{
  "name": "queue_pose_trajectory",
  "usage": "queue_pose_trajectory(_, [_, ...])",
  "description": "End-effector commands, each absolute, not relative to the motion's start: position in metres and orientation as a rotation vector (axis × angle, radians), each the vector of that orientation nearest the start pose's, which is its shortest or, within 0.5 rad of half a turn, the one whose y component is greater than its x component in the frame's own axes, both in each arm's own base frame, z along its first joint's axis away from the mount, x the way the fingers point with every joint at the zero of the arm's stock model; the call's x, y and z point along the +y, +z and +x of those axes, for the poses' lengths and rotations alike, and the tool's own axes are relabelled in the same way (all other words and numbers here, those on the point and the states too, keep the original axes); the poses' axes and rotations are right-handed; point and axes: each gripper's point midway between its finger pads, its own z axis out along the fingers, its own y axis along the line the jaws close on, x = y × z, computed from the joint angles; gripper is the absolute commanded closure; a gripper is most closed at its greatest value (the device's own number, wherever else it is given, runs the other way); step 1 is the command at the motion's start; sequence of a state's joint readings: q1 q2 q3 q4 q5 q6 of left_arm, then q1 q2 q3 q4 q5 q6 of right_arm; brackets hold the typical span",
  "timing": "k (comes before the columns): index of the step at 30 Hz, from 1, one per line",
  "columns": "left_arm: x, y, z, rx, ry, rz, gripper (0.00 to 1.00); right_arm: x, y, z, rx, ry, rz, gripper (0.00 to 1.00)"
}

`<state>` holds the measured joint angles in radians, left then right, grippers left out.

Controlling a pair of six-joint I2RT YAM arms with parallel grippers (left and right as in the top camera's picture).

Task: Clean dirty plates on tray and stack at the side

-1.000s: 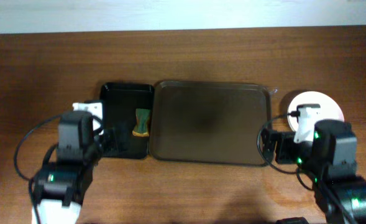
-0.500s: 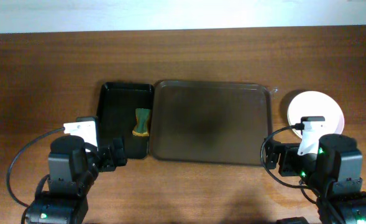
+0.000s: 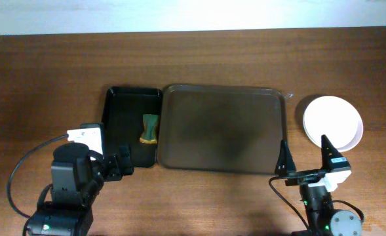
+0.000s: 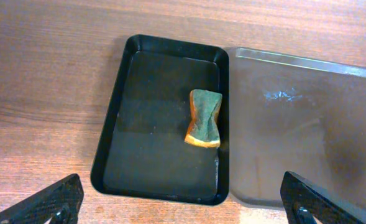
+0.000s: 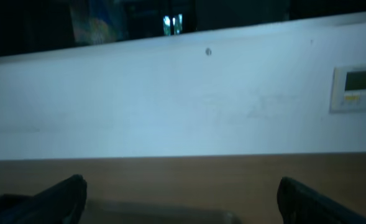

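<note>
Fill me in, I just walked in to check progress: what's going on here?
Nothing is being handled. The left gripper and right gripper both hang open and empty. The sponge lies in the black tray, the brown tray holds no plates, and a white plate sits just right of it.

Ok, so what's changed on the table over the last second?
The left end effector drew back from the black rectangular tray, then halted. The right end effector retreated further, uncovering most of the round white plate, and tipped up to face the wall, jaws open. Nothing was grasped or released. The green and yellow sponge, the brown rectangular tray, the black tray and the plate stayed put.
</note>
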<state>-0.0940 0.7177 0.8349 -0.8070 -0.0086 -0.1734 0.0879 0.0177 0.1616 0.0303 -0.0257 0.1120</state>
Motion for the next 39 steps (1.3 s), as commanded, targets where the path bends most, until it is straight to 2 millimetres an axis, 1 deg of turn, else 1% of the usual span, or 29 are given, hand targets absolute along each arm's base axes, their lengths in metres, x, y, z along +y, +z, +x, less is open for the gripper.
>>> queue_pose_trajectory(1, [-0.02, 0.219, 0.246, 2.259, -0.127, -0.108, 0.0, 0.024, 0.227, 0.238, 1.436, 0.174, 0.001, 0.02])
queue_pose_trajectory(2, [-0.02, 0.219, 0.246, 2.259, -0.127, -0.108, 0.0, 0.023, 0.216, 0.24, 1.46, 0.168, 0.007, 0.02])
queue_pose_trajectory(3, [-0.02, 0.219, 0.246, 2.259, -0.127, -0.108, 0.0, 0.02, 0.196, 0.244, 1.503, 0.151, 0.023, 0.02])
queue_pose_trajectory(4, [-0.02, 0.219, 0.246, 2.259, -0.127, -0.108, 0.0, 0.02, 0.182, 0.246, 1.544, 0.149, 0.023, 0.02])
queue_pose_trajectory(5, [-0.02, 0.219, 0.246, 2.259, -0.126, -0.107, 0.0, 0.021, 0.162, 0.246, 1.623, 0.145, 0.023, 0.02])
queue_pose_trajectory(6, [-0.02, 0.219, 0.246, 2.259, -0.127, -0.108, 0.0, 0.021, 0.155, 0.245, 1.655, 0.144, 0.022, 0.02])
queue_pose_trajectory(26, [-0.02, 0.219, 0.246, 2.259, -0.127, -0.108, 0.0, 0.021, 0.155, 0.245, 1.652, 0.143, 0.023, 0.02])
queue_pose_trajectory(27, [-0.019, 0.218, 0.246, 2.26, -0.122, -0.109, 0.0, 0.021, 0.155, 0.245, 1.652, 0.143, 0.023, 0.02])
queue_pose_trajectory(28, [-0.011, 0.22, 0.246, 2.247, -0.07, -0.134, 0.0, 0.021, 0.155, 0.245, 1.652, 0.143, 0.023, 0.01])
queue_pose_trajectory(30, [-0.007, 0.221, 0.242, 2.221, -0.053, -0.144, 0.0, 0.021, 0.155, 0.245, 1.652, 0.143, 0.023, 0.02])
queue_pose_trajectory(31, [-0.007, 0.221, 0.24, 2.193, -0.055, -0.145, 0.0, 0.021, 0.155, 0.245, 1.652, 0.143, 0.023, 0.02])
queue_pose_trajectory(33, [-0.007, 0.211, 0.239, 2.105, -0.068, -0.145, 0.0, 0.021, 0.155, 0.245, 1.652, 0.143, 0.023, 0.02])
queue_pose_trajectory(37, [-0.006, 0.19, 0.245, 1.844, -0.104, -0.147, 0.0, 0.021, 0.155, 0.245, 1.652, 0.143, 0.023, 0.02])
queue_pose_trajectory(38, [-0.006, 0.188, 0.246, 1.802, -0.109, -0.147, 0.0, 0.021, 0.155, 0.245, 1.652, 0.143, 0.023, 0.02])
queue_pose_trajectory(39, [-0.006, 0.188, 0.248, 1.72, -0.12, -0.145, 0.0, 0.021, 0.155, 0.245, 1.652, 0.143, 0.023, 0.02])
